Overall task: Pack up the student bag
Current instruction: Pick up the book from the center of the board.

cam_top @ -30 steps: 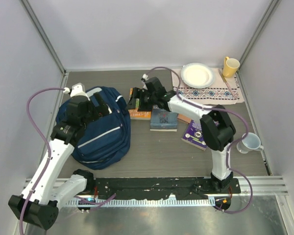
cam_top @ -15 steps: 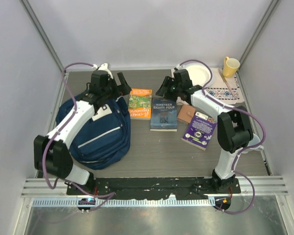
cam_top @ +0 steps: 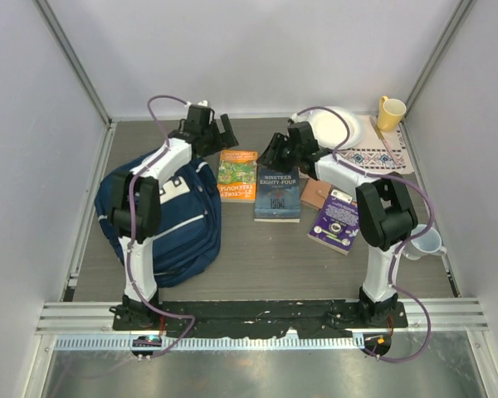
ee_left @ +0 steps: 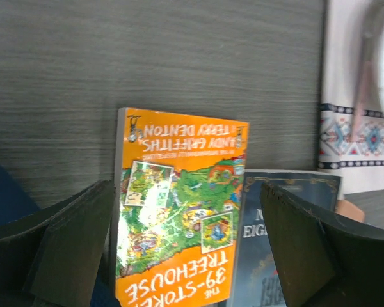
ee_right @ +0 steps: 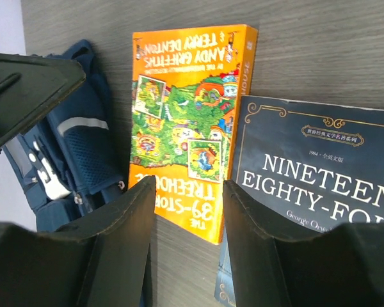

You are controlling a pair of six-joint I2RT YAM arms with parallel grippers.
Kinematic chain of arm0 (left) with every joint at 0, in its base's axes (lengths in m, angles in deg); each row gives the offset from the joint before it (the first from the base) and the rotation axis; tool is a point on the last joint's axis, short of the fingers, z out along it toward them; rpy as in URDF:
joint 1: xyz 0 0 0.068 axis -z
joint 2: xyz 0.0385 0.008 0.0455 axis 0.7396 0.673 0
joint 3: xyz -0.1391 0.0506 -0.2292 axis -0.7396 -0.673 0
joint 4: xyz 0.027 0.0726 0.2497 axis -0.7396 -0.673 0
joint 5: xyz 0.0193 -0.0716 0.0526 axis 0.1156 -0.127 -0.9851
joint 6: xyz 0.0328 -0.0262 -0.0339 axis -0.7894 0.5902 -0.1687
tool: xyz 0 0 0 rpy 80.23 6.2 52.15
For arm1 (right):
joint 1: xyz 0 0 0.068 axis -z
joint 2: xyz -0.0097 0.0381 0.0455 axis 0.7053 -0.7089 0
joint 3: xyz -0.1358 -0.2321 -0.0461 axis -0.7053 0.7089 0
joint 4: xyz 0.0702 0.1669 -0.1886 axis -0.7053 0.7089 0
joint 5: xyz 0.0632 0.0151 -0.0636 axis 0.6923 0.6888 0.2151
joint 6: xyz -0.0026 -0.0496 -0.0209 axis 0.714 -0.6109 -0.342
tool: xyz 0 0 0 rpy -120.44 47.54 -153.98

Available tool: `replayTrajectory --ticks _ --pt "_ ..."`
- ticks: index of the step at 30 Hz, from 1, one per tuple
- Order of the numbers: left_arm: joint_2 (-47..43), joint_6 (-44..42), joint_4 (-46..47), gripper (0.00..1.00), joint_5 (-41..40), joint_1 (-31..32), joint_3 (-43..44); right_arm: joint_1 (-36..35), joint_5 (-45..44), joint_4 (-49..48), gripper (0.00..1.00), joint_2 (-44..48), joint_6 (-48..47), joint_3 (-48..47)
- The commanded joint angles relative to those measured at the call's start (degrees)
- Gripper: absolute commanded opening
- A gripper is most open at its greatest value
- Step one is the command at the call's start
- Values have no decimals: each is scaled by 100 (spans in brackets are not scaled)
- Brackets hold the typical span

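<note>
orange book (ee_right: 189,128) reading "39-Storey Treehouse", "Andy Griffiths", "Terry Denton", navy book (ee_right: 307,185) "Nineteen Eighty-Four"

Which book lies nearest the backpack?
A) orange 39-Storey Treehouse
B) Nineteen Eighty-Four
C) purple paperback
A: the orange Treehouse book lies right beside the backpack, with Nineteen Eighty-Four on its other side.

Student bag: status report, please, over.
Left pincer wide open, empty, above the orange book. Right pincer part open, empty, over that book's corner. Student bag lies left of it, blue book right. Nothing blocking seen.
</note>
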Motion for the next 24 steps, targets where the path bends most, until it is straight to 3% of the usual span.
replayTrajectory --ticks 1,16,24 --pt "310 169 -296 100 -242 -22 295 -16 326 -326 51 -392 158 -192" --pt "653 125 -314 100 196 -40 -267 -60 792 -625 51 -1219 466 -483" --pt "987 63 -700 100 442 -40 -83 -130 669 -528 51 -1430 536 -606"
